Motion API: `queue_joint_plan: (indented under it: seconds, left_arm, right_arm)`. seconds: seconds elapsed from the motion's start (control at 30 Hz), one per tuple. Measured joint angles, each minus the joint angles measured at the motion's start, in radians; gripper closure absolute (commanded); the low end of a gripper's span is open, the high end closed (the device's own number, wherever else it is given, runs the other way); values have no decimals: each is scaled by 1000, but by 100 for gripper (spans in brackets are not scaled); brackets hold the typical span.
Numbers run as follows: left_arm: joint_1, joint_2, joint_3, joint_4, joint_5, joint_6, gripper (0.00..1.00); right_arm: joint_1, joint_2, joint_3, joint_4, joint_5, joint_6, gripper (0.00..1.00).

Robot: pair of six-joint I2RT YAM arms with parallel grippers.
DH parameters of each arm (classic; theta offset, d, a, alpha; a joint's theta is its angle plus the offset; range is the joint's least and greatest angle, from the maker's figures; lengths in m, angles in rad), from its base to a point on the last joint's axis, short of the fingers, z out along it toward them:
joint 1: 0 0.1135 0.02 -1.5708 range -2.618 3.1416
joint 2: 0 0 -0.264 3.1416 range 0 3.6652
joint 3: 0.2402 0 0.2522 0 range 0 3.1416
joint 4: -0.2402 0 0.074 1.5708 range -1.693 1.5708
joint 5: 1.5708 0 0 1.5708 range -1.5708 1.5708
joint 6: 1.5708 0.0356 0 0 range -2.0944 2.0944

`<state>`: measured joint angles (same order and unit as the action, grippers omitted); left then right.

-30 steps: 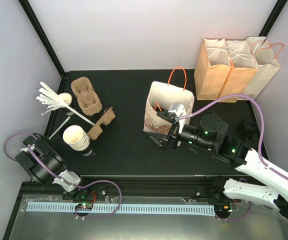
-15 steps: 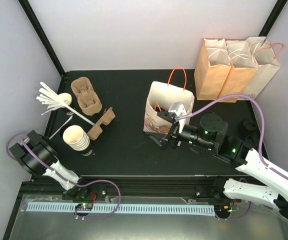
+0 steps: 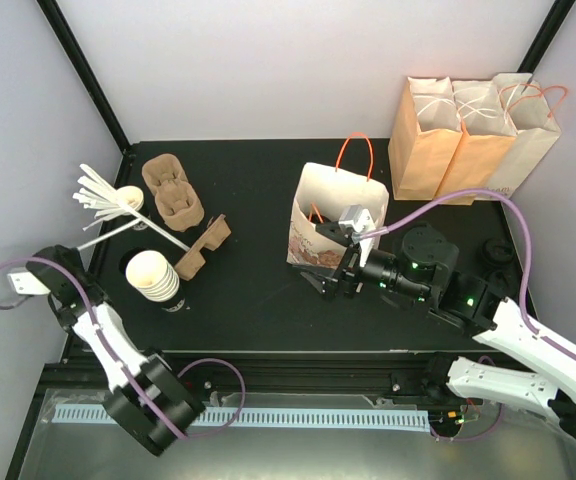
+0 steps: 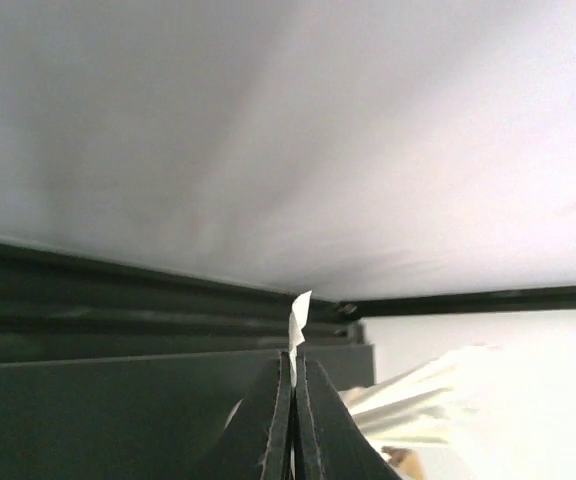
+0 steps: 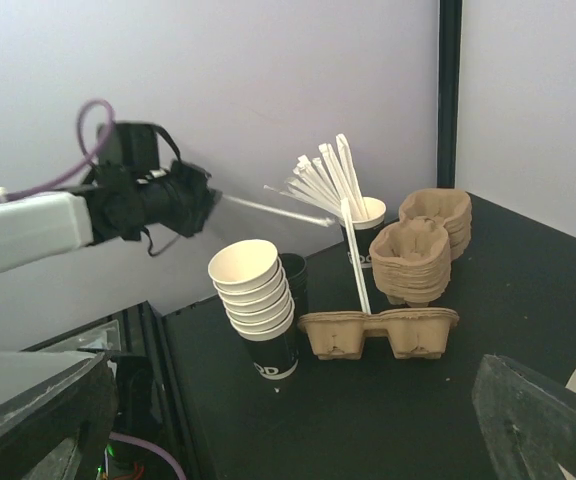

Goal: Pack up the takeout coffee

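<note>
My left gripper is at the table's left edge, shut on the end of a white paper-wrapped straw. The straw sticks out level towards a cup of straws. Its paper tip shows above the closed fingers. The takeout coffee is a small black cup just behind the white cup stack; its top is too dark to make out. My right gripper is open and holds nothing, in front of the open paper bag with orange handles.
Pulp cup carriers are stacked at the back left, and one carrier lies beside the cup stack. Three paper bags stand at the back right. Loose black lids lie at the right edge.
My left arm has unfolded from near its base out to the table's left edge and its gripper has shut. The straw that lay beside the cup stack is now held off the table.
</note>
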<state>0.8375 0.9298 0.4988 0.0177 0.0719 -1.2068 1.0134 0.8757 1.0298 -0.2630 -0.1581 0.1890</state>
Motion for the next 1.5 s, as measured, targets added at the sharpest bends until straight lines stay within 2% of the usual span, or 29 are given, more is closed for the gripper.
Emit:
queue_joint_plan:
  seconds: [0.17, 0.33, 0.43, 0.57, 0.67, 0.77, 0.83, 1.07, 1.23, 1.37, 1.5]
  left_arm:
    - [-9, -194, 216, -332, -158, 74, 98]
    - [-9, -254, 409, -568, -260, 178, 98]
    - [-9, -246, 510, -633, -204, 237, 98]
    - [-35, -221, 591, -609, 27, 257, 99]
    - [-157, -200, 629, -557, 150, 255, 98]
    - [-377, -171, 679, -476, 202, 254, 98]
    - [-565, -132, 723, -418, 204, 266, 98]
    - [-1042, 66, 906, -268, 135, 417, 98]
    - [-1226, 232, 986, -225, 68, 552, 98]
    - [-1330, 333, 997, -190, 4, 683, 99]
    - [-1377, 396, 949, -68, -24, 779, 98]
  right_arm:
    - [0, -16, 0, 0, 0, 0, 0]
    - [0, -45, -4, 0, 2, 0, 0]
    - [0, -53, -8, 1, 3, 0, 0]
    - [0, -57, -13, -1, 18, 0, 0]
    - [0, -56, -10, -22, 69, 0, 0]
    - [0, -31, 50, -107, 156, -1, 0]
    - [-8, 6, 135, -171, 213, -7, 0]
    - [-113, 106, 455, -372, 318, -30, 0]
    - [-189, 151, 632, -478, 385, -31, 0]
    - [-214, 128, 634, -504, 399, -23, 0]
    - [-216, 120, 608, -522, 410, -8, 0]
